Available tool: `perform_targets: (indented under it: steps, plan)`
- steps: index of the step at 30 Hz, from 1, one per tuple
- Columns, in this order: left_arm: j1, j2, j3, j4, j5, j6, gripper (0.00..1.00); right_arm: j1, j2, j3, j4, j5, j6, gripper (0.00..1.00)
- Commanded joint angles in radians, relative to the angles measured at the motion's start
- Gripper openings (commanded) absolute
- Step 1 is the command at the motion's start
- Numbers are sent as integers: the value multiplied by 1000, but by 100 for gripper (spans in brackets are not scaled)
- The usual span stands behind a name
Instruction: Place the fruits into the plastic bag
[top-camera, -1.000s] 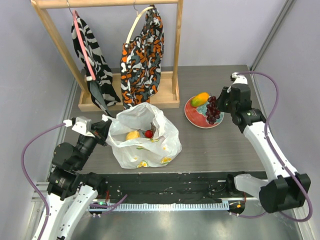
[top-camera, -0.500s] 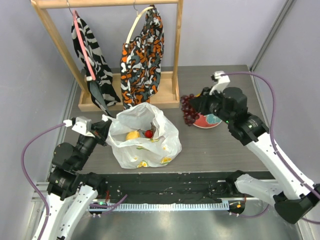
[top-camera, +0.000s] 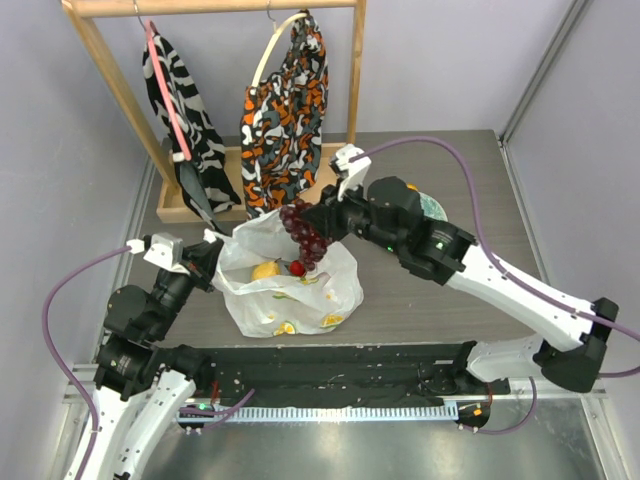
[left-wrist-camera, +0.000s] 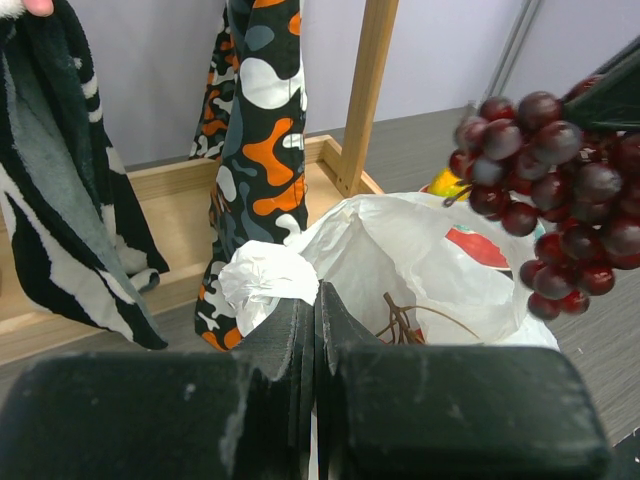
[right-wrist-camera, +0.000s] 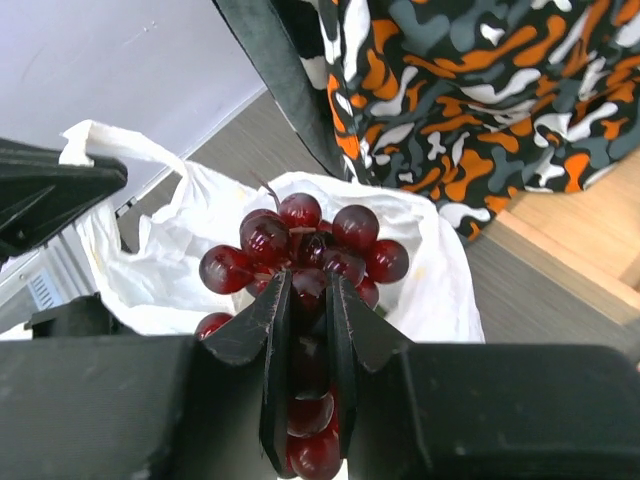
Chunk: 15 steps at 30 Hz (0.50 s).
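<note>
From the top view, the right gripper (top-camera: 320, 222) is clamped on the grape bunch (top-camera: 303, 238) and holds it in the air over the open mouth of the plastic bag (top-camera: 335, 285). The bag lies on the table (top-camera: 430, 290) in front of the wooden rack (top-camera: 352, 120). The lemon (top-camera: 265, 270) and the red berries (top-camera: 298, 267) lie inside it. The left gripper (top-camera: 214, 251) is at the left edge of the bag.

In the left wrist view, the left gripper (left-wrist-camera: 315, 300) is pressed fully together, with a crumpled piece of the bag (left-wrist-camera: 268, 280) pinched at its tips. The grape bunch (left-wrist-camera: 560, 200) hangs at the right, above the bag opening.

In the right wrist view, the two fingers (right-wrist-camera: 270, 340) of the right gripper (right-wrist-camera: 308, 300) grasp the grape bunch (right-wrist-camera: 300, 245) between them. The white bag (right-wrist-camera: 180, 260) is below, and the orange-black cloth (right-wrist-camera: 480, 90) hangs behind.
</note>
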Motion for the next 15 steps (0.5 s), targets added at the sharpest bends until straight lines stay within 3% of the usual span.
perform_targets:
  steps: [1,15]
  plan:
    - [0,-10,10,21,14,1,0,4,80,87,138,0,-35,1]
    - [0,-10,10,21,18,-1,0,30,344,181,202,-147,13,1]
